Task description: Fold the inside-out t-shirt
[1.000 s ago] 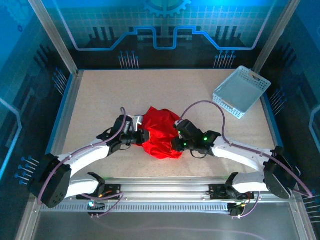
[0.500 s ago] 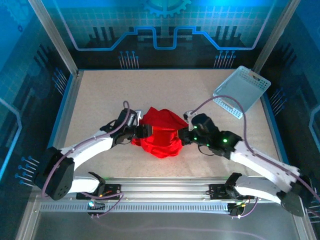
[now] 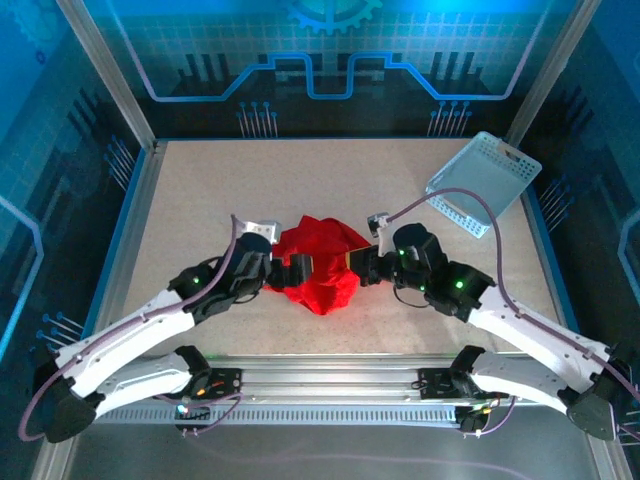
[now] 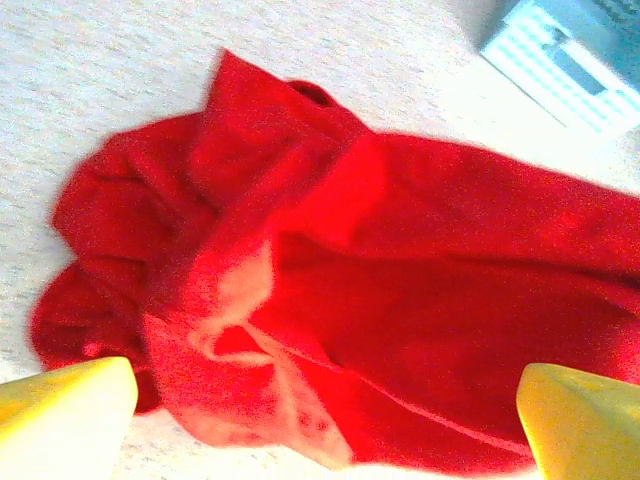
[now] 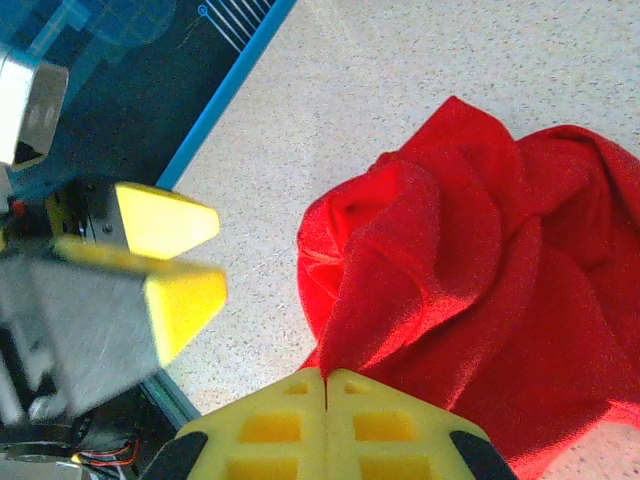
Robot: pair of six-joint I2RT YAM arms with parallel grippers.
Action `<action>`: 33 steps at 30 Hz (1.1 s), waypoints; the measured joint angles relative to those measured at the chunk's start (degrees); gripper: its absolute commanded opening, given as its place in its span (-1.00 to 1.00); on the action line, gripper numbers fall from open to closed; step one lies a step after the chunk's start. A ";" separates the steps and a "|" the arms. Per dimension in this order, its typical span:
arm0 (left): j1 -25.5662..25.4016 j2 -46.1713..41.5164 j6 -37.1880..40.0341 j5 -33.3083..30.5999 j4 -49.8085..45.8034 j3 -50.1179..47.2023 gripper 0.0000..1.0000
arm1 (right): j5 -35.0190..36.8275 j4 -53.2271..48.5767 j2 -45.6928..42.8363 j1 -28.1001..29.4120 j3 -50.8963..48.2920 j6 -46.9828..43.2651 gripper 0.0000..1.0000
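Observation:
The inside-out t-shirt (image 3: 318, 268) is a crumpled bright red heap at mid-table, between the two arms. My left gripper (image 3: 295, 272) sits at its left edge. In the left wrist view the left gripper (image 4: 325, 430) stands open, its yellow fingertips (image 4: 65, 415) far apart. The t-shirt (image 4: 400, 290) lies loose between and beyond them, with a pale seam showing. My right gripper (image 3: 358, 264) is at the shirt's right edge. In the right wrist view the right gripper (image 5: 327, 385) is shut, pinching a raised fold of the t-shirt (image 5: 480, 290).
A light blue mesh basket (image 3: 480, 185) sits tilted at the table's far right corner, and its corner (image 4: 570, 50) shows in the left wrist view. The left gripper's yellow fingers (image 5: 170, 260) hang near the shirt's left side. Bare speckled tabletop (image 3: 200, 190) surrounds the heap.
The left gripper has opened and let go of the shirt. The right gripper has shut on a fold at the right edge and shifted toward the far side, pulling the cloth up a little.

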 measured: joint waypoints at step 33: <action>-2.64 -2.73 1.03 15.41 25.73 -13.44 -1.00 | -3.87 0.24 1.16 -13.35 -6.88 3.85 -1.00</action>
